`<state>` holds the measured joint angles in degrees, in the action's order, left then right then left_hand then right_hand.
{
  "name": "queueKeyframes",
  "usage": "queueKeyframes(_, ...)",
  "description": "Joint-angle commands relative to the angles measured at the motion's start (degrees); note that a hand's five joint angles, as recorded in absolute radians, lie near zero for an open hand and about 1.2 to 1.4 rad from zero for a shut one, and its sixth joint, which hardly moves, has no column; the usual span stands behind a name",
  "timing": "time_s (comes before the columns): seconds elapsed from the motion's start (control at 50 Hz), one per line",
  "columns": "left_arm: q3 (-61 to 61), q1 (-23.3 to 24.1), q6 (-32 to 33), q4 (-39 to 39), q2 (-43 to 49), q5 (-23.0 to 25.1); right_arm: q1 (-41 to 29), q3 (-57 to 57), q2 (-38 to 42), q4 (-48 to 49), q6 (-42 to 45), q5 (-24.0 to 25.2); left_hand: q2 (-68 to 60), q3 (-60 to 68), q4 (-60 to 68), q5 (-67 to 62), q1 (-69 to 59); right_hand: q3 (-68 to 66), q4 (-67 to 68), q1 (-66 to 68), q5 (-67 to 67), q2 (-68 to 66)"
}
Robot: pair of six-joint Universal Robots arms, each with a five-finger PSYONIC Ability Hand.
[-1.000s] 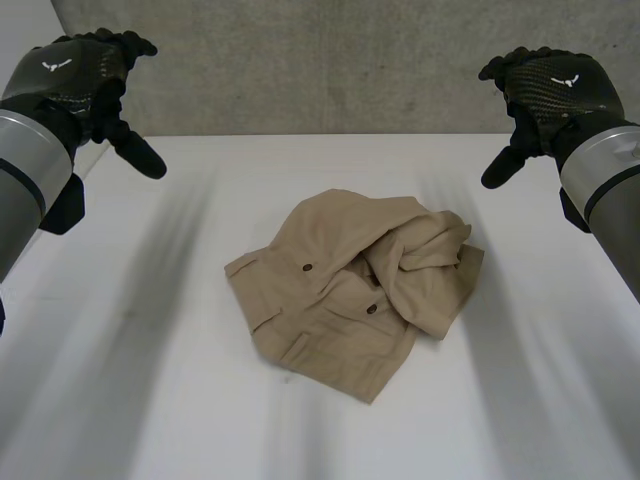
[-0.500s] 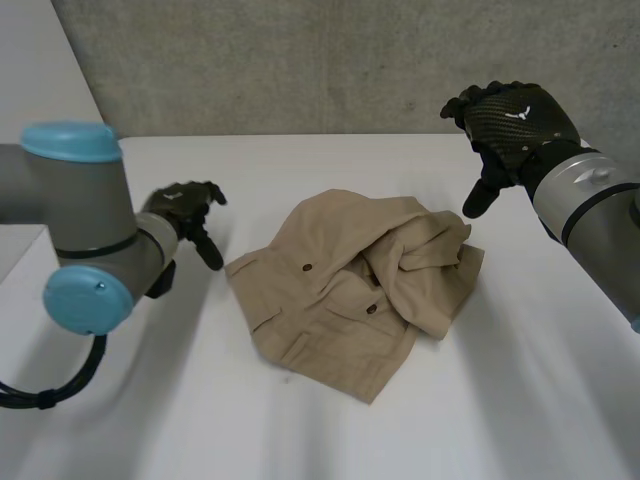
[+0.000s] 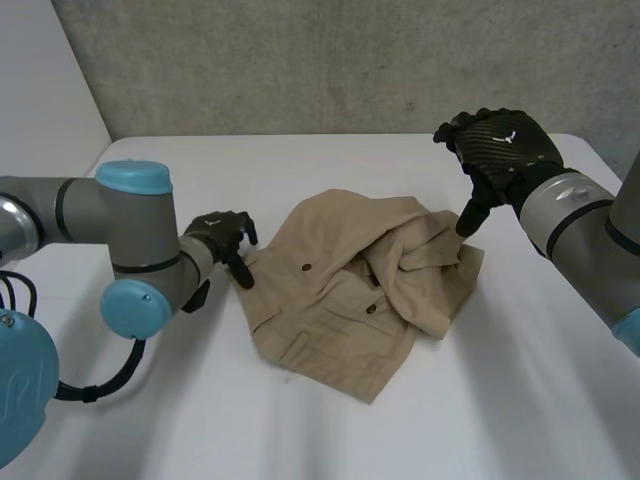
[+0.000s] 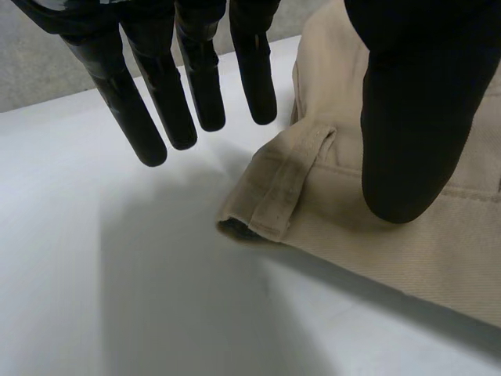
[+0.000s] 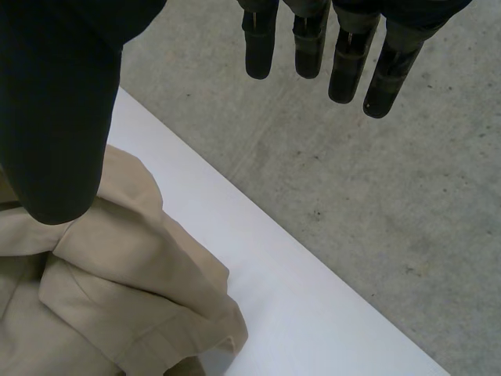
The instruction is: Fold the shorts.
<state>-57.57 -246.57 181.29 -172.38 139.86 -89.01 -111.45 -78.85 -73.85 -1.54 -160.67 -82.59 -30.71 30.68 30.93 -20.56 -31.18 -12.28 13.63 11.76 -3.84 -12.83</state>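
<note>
The tan shorts [image 3: 360, 290] are lying crumpled in the middle of the white bench [image 3: 520, 400]. The left robot hand [image 3: 222, 238] is hovering at their waistband corner, fingers straight and apart, gripping nothing. The right robot hand [image 3: 495, 150] is hanging above their far bunched edge, fingers spread, empty.

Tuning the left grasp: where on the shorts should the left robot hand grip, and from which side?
Probably the belt-loop corner of the shorts, from the robot's left: it juts out, edge slightly raised off the table, between thumb and fingers of the left robot hand.
</note>
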Motion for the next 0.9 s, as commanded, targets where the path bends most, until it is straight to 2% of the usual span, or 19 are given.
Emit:
queueKeyframes(0.02, 0.6, 1.0, 2.8, 0.0, 1.3, -2.0, 0.0, -0.2, 0.4, 0.0, 0.0, -0.2, -8.4, 8.5, 8.2, -8.6, -8.0, 2.3, -3.6, -1.8, 3.8, 2.8)
queueKeyframes(0.08, 0.7, 1.3, 4.1, 0.0, 1.5, -2.6, 0.0, -0.4, 0.3, 0.0, 0.1, -0.2, -10.3, 10.3, 10.1, -10.4, -9.8, 2.3, -3.6, -1.8, 3.8, 2.8)
queueKeyframes(0.16, 0.6, 1.5, 5.0, 0.0, 1.4, -3.3, 0.0, -0.4, 0.3, 0.0, 0.1, -0.3, -28.9, 28.9, 28.7, -29.1, -28.4, 2.3, -3.6, -1.8, 3.8, 2.8)
queueKeyframes(0.2, 0.6, 1.9, 5.0, 0.0, 1.0, -3.9, 0.0, -0.5, 0.3, 0.0, 0.1, -0.3, -47.4, 47.4, 47.2, -47.5, -46.9, 2.3, -3.6, -1.8, 3.8, 2.8)
queueKeyframes(0.22, 0.6, 2.0, 5.0, -0.1, 0.8, -4.3, 0.0, -0.5, 0.3, 0.0, 0.1, -0.3, -49.3, 49.3, 49.0, -49.4, -48.8, 2.3, -3.6, -1.8, 3.8, 2.8)
queueKeyframes(0.32, 0.8, 2.1, 5.1, -0.9, -1.8, -8.8, 0.0, -0.5, 0.3, 0.0, 0.1, -0.3, -49.3, 49.3, 49.1, -49.4, -48.8, 2.3, -3.6, -1.8, 3.8, 2.8)
queueKeyframes(0.34, 0.7, 2.0, 5.1, -2.0, -3.8, -10.9, 0.0, -0.5, 0.3, 0.0, 0.1, -0.3, -49.3, 49.3, 49.1, -49.4, -48.8, 2.3, -3.6, -1.8, 3.8, 2.8)
queueKeyframes(0.44, 0.0, -0.7, 5.2, -7.1, -10.1, -15.7, -0.1, -0.6, 0.3, 0.0, 0.1, -0.3, -49.3, 49.3, 49.1, -49.4, -48.8, 2.3, -3.6, -1.8, 3.8, 2.8)
queueKeyframes(0.58, 0.8, -7.8, 5.6, -15.1, -19.0, -17.1, -0.1, -0.4, 0.3, 0.3, 0.1, -0.2, -49.3, 49.3, 49.1, -49.4, -48.8, 2.3, -3.6, -1.8, 3.8, 2.8)
queueKeyframes(0.66, 2.1, -8.4, 8.1, -20.4, -21.6, -17.0, -0.1, -0.3, 0.4, 0.3, 0.1, -0.3, -49.3, 49.3, 49.1, -49.4, -48.8, 2.3, -3.6, -1.8, 3.8, 2.8)
queueKeyframes(0.7, 2.7, -8.0, 9.5, -22.5, -22.1, -17.2, -0.1, -0.3, 0.4, 0.4, 0.1, -0.3, -49.3, 49.3, 49.1, -49.4, -48.8, 2.3, -3.6, -1.8, 3.8, 2.8)
queueKeyframes(0.76, 3.1, -4.9, 10.5, -25.7, -23.3, -16.8, -0.2, -0.3, 0.4, 0.4, 0.1, -0.4, -49.3, 49.3, 49.1, -49.4, -48.8, 2.3, -3.6, -1.8, 3.8, 2.8)
queueKeyframes(0.9, 2.5, 7.2, 10.9, -28.4, -21.7, -15.3, -0.1, 0.0, 0.1, 0.5, -0.1, -0.6, -49.3, 49.3, 49.1, -49.4, -48.8, 2.3, -3.6, -1.8, 3.8, 2.8)
